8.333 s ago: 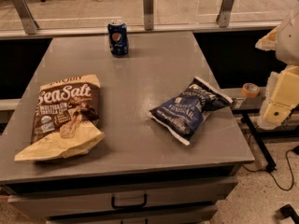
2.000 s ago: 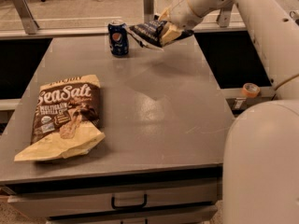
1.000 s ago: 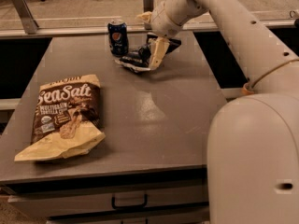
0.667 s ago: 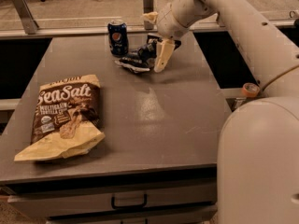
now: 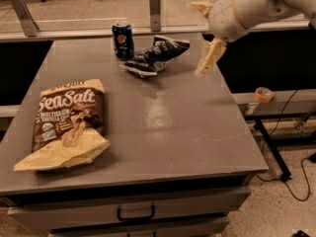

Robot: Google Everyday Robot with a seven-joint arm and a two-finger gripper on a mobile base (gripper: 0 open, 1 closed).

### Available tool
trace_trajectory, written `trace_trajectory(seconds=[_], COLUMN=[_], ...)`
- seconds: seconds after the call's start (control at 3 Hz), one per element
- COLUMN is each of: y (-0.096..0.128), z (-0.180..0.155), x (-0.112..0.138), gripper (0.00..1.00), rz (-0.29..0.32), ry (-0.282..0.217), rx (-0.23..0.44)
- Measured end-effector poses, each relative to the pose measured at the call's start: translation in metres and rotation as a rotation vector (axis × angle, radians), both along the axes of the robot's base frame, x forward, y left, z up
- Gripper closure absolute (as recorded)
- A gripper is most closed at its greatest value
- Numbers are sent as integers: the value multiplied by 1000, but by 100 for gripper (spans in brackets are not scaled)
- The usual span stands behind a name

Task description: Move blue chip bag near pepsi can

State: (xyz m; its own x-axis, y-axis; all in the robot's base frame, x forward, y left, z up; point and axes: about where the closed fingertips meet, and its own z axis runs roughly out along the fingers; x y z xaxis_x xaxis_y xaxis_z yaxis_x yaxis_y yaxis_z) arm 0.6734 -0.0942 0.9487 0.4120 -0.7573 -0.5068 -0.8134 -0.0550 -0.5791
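The blue chip bag [image 5: 155,56] lies crumpled on the grey table [image 5: 163,127], at the back, just right of the pepsi can [image 5: 123,40], which stands upright. The two are close, nearly touching. My gripper [image 5: 205,37] is open and empty, its cream fingers [image 5: 209,58] spread wide. It hangs above the table's back right part, to the right of the bag and clear of it.
A large brown-and-cream "Sea Salt" bag [image 5: 66,122] lies at the table's front left. A metal rail with posts [image 5: 155,2] runs behind the table. A roll of tape [image 5: 263,94] sits on a ledge at right. A drawer handle [image 5: 136,214] is below.
The gripper carried the blue chip bag to the pepsi can, set it down and let go. It has since drawn back to the right, open.
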Motion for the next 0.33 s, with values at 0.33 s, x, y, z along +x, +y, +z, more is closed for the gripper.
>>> trace_trajectory(seconds=[0.33], y=[-27], z=[-6], x=[-4], gripper=[0], rz=[-41], ry=[9], rx=[-4])
